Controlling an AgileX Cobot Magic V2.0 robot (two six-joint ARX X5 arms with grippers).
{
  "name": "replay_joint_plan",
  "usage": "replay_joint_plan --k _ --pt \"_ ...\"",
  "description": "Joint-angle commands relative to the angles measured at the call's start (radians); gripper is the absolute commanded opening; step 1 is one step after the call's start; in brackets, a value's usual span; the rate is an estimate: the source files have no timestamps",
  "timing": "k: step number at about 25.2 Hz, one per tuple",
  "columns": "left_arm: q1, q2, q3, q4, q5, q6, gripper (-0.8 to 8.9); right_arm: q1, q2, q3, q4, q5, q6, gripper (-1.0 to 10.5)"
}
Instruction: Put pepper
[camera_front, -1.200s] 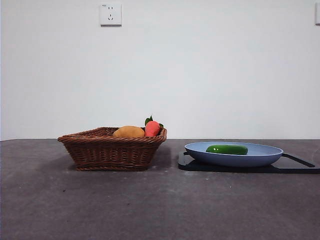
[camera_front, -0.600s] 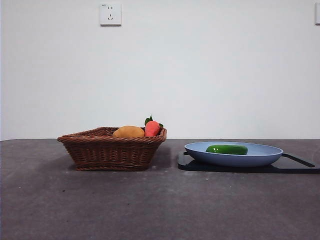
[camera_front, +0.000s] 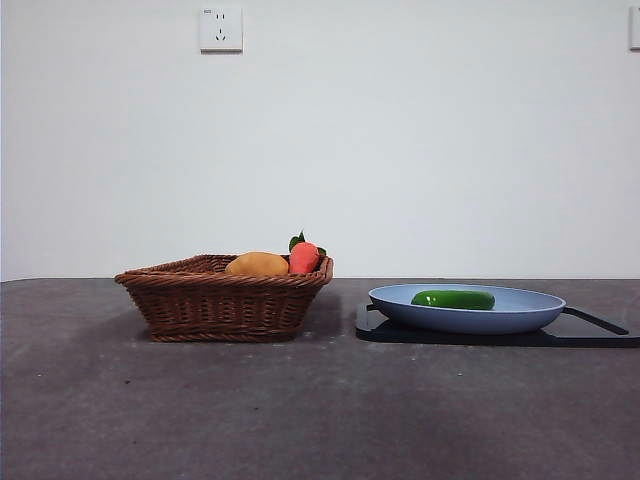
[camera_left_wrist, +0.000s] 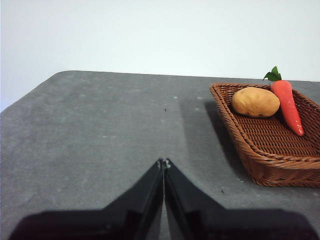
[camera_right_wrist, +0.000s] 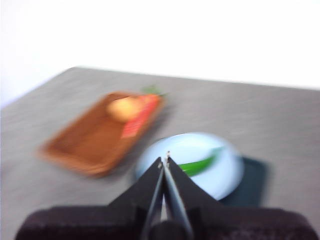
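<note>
The pepper (camera_front: 453, 299) lies flat in the blue plate (camera_front: 520, 318), which sits on a dark board (camera_front: 590, 332) at the right of the table, with its long axis running left to right in the front view. The wicker basket (camera_front: 225, 300), to the left of the plate and apart from it, holds a yellow-orange potato (camera_front: 257, 264) and a red-orange carrot with green leaves (camera_front: 304, 256). The right gripper (camera_right_wrist: 164, 161) has its jaws pressed together and holds nothing; its blurred wrist view shows the pepper (camera_right_wrist: 197, 164) just beyond the jaw tips, lying oblique to the line of the jaws. The left gripper (camera_left_wrist: 163, 164), also closed and empty, faces bare table beside the basket (camera_left_wrist: 272, 150), and the pepper does not appear in its view. Judgement: the right arm is the nearer and better placed for the pick. Its jaws would need to open and straddle the pepper's short width.
</note>
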Motion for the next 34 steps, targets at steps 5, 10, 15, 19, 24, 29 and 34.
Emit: replay_joint_plan --k 5,10,15,19,24,29,34 --pt "0.003 -0.005 -0.001 0.007 0.001 -0.006 0.08 0.018 -0.234 -0.408 0.351 0.143 0.101 0.1" --pt "0.003 -0.005 -0.001 0.007 0.001 -0.006 0.08 0.033 -0.328 -0.573 0.428 0.158 0.127 0.1" --pt "0.003 -0.005 -0.001 0.007 0.001 -0.006 0.08 0.037 -0.381 -0.662 0.427 0.180 0.133 0.1" --pt "0.003 -0.005 -0.001 0.007 0.001 -0.006 0.08 0.037 -0.411 -0.704 0.422 0.180 0.135 0.1" --pt "0.003 -0.005 -0.001 0.007 0.001 -0.006 0.08 0.037 -0.429 -0.727 0.387 0.180 0.135 0.1" --pt "0.003 -0.005 -0.001 0.007 0.001 -0.006 0.08 0.037 -0.429 -0.728 0.346 0.180 0.134 0.1" --pt "0.003 -0.005 -0.001 0.007 0.001 -0.006 0.08 0.036 -0.429 -0.728 0.346 0.180 0.134 0.1"
